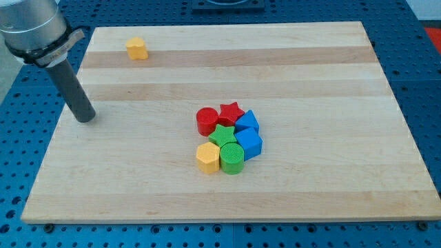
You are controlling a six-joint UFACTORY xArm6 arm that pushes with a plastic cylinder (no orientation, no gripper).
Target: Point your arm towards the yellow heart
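Note:
The yellow heart [137, 48] lies alone near the board's top left corner. My tip [85, 117] rests on the board at its left side, below and to the left of the heart, well apart from it. The rod rises from the tip toward the view's top left corner. A tight cluster sits at the board's middle: red cylinder [206, 121], red star [231, 112], two blue blocks [247, 122] [249, 142], green star [222, 134], green cylinder [232, 159], yellow hexagon block [207, 158].
The wooden board [331, 83] lies on a blue perforated table [426, 62]. The arm's grey wrist [31, 27] hangs in the view's top left corner.

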